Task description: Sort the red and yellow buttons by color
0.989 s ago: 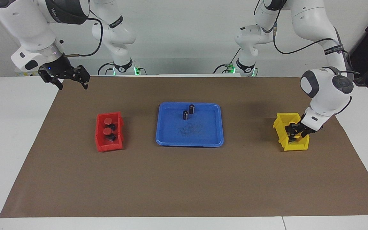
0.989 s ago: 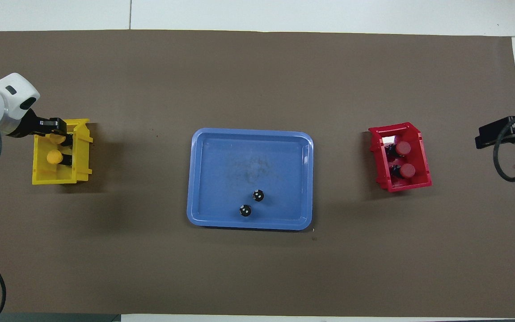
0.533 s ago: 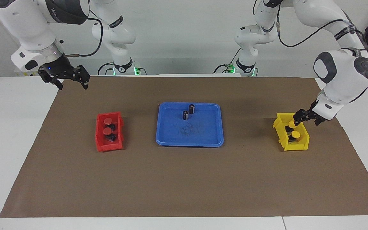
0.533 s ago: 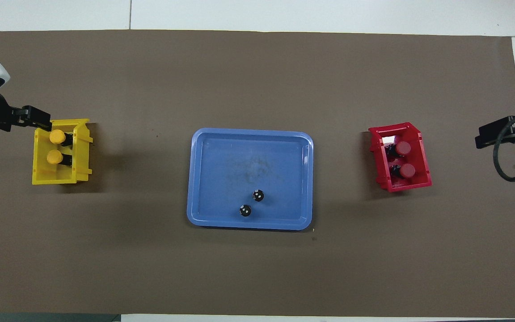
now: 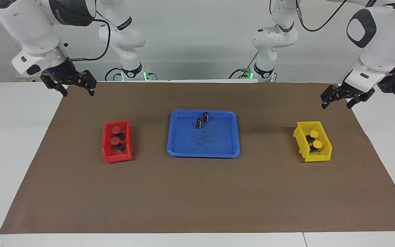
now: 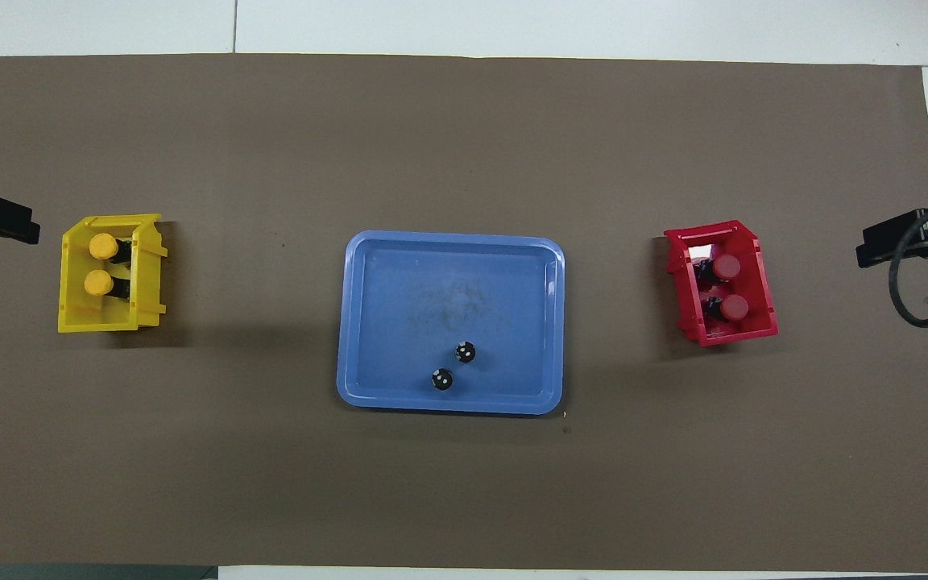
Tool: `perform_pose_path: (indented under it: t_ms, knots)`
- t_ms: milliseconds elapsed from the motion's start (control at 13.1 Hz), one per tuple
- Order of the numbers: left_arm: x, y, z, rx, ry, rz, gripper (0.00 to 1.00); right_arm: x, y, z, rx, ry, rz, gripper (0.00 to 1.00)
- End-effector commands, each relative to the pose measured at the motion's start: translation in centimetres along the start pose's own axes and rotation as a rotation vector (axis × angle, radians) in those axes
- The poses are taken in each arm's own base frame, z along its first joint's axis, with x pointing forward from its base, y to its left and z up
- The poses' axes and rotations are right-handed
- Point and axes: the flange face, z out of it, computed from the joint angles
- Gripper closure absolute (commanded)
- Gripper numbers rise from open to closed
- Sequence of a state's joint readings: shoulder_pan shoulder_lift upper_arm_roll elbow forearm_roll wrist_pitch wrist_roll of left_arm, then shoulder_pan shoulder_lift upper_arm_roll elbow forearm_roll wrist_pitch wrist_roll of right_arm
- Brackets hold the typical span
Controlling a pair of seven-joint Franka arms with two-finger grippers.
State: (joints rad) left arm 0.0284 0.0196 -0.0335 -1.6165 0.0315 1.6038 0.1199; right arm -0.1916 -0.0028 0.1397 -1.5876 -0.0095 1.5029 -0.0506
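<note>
Both pincers are hanging spread wide and holding nothing as I watch: left gripper (image 5: 336, 99) over the brown mat's (image 5: 197, 192) edge at the left arm's end, right gripper (image 5: 69, 84) over the edge at the right arm's end. Overhead, I'm seeing only cut-off tips of each. Black button bodies are mostly hiding under their caps. Two yellow buttons (image 5: 314, 139) are sitting in the yellow bin (image 5: 315, 158), two red buttons (image 5: 116, 135) in the red bin (image 5: 117, 157). Two dark cylinders (image 5: 202, 120) are standing in the blue tray (image 5: 202, 153) between the bins. White tabletop is showing around the mat. A second ago the left gripper was down inside the yellow bin.
</note>
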Motion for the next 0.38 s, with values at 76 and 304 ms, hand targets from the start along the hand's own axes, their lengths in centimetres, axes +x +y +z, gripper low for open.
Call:
perform_pose_path:
  t_ms: [76,304]
  knots:
    - [-1.3,0.6,-4.2,-0.005,-0.001,0.019,0.0,0.1,0.3,0.1,0.005,0.008,-0.014,0.01]
    - [-1.3,1.8,-4.3,-0.007,-0.009,0.036,0.0,0.1,0.3,0.0,0.004,0.01,-0.014,0.01]
